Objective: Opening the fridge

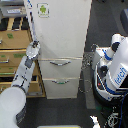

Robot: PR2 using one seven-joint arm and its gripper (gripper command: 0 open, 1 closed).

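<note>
End effector (34, 47) at fridge (62, 30) door's left edge — drawers below, rightward

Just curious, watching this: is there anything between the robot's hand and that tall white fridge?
Nothing shows there: in the exterior view the gripper sits right against the fridge door's left edge.

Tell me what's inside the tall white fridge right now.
Nothing inside shows. The tall white fridge has its big upper door, with the green-and-white sticker, and both lower drawers shut, covering the contents. The robot's claw is at the door's left edge in the exterior view.
</note>
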